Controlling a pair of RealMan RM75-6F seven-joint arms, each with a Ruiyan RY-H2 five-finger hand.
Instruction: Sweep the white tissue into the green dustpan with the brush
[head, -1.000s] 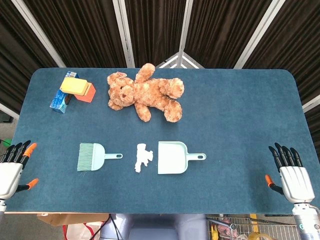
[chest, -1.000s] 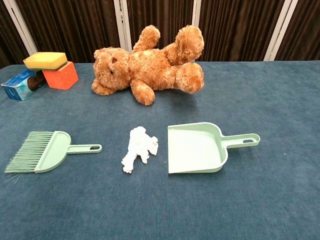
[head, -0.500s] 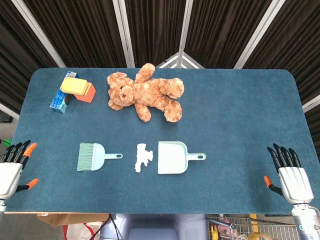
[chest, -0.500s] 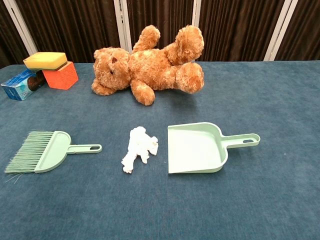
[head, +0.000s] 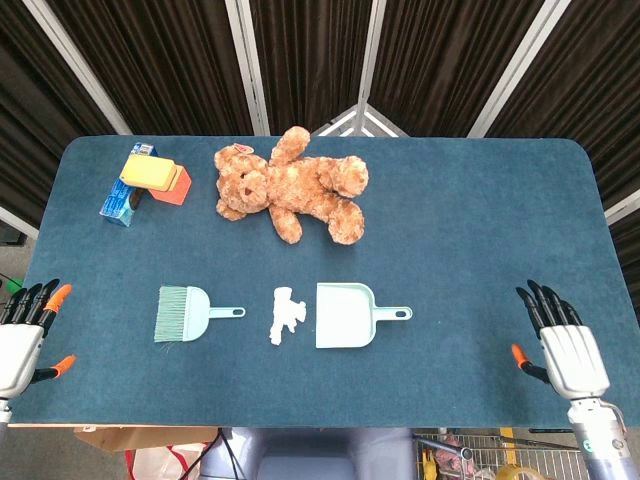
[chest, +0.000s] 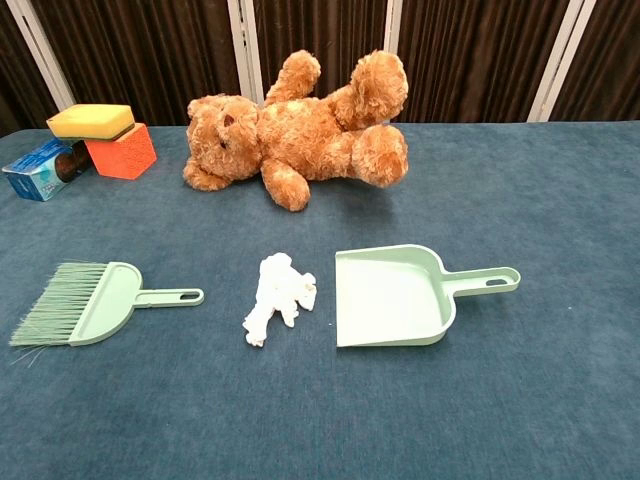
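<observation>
The table (head: 470, 230) is covered in a deep teal-blue cloth. The brush (head: 183, 313) is pale mint green, its bristles a slightly darker green, and the dustpan (head: 346, 315) is the same pale mint. The tissue (head: 284, 314) is white. The teddy bear (head: 290, 192) is golden-brown with a dark nose. At the far left corner, a yellow sponge (head: 147, 172) lies on an orange block (head: 176, 186), beside a blue box (head: 120, 203). The left hand (head: 22, 343) and right hand (head: 568, 352) have white palms, black fingers and orange thumb tips. The curtains (head: 300, 60) behind are dark brown between white posts.
</observation>
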